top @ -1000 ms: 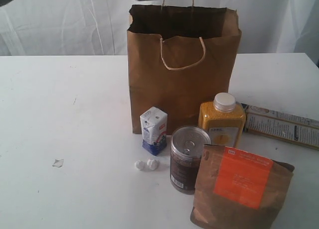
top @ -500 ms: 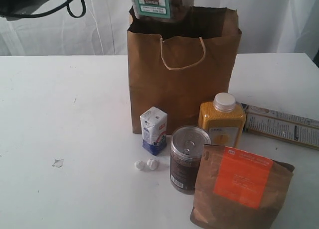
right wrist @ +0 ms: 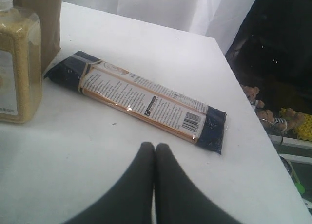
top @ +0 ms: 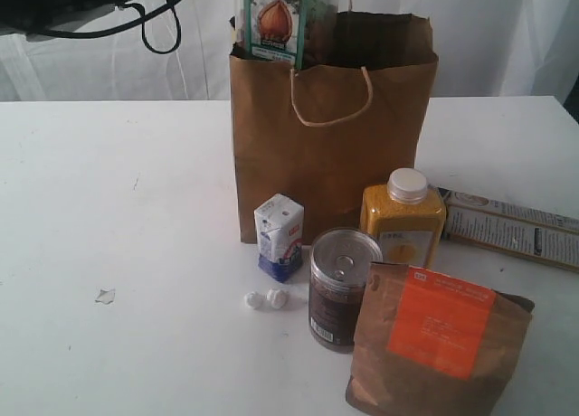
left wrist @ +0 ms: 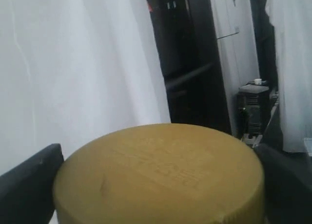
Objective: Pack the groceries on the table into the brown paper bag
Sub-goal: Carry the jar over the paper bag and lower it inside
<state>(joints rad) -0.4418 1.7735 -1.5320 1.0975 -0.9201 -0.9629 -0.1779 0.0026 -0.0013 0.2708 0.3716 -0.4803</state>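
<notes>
Groceries stand clustered in front of the brown paper bag (top: 330,163), which sits upright and open on the white surface (top: 109,190). The yellow-lidded clear jar (top: 274,23) hangs at the bag's mouth, at its left rear corner as the exterior view shows it, with its lower part hidden behind the front rim and its printed label showing above. The left pincer (left wrist: 158,185) is spread wide around the jar's yellow lid (left wrist: 161,160), a dark finger (left wrist: 29,185) at each side of it, holding the jar.

Directly before the bag's front face stands the small white-blue carton (top: 279,235). The white-capped yellow bottle (top: 403,219) stands just in front of the bag's right front corner. Nearer the camera than these is the dark silver-topped can (top: 344,288), and touching or just beside it, farther from the bag, the orange-labelled brown pouch (top: 439,344). Two small white lumps (top: 266,299) lie in front of the carton. The flat printed box (top: 511,226) lies flat to the right of the bag, beyond the bottle. A small chipped mark (top: 105,296) shows on the surface well to the left of the bag.

The right pincer (right wrist: 154,153) is closed on nothing, tips pressed together, low over the surface near the box.
</notes>
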